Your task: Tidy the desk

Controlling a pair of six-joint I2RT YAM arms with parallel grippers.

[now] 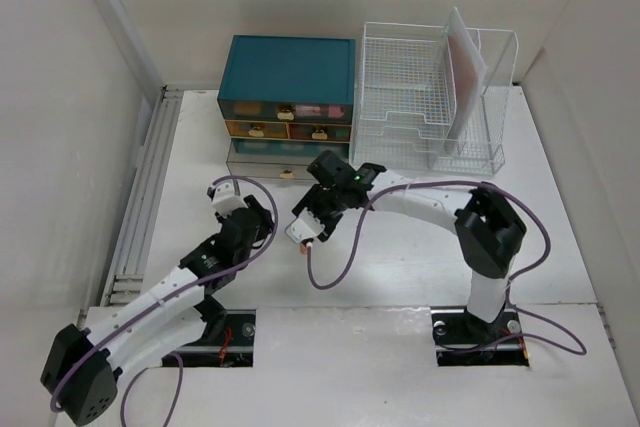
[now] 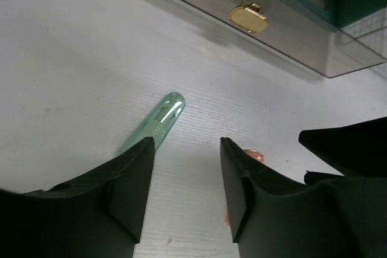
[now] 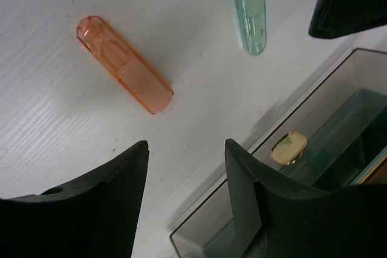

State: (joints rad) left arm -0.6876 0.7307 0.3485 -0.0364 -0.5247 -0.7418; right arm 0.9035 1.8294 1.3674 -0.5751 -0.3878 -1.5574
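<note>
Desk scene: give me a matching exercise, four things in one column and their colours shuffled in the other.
Things:
1. drawer box
2. wire rack
3. drawer knob
4. arm cable

Colours:
a. gold
b. purple
c. teal
d. white

Pairs: 1-c, 2-d, 3-a, 4-b

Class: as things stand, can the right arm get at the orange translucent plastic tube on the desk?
Probably yes: the orange translucent plastic tube lies uncovered on the white desk ahead of the right gripper, fingers open and empty.
</note>
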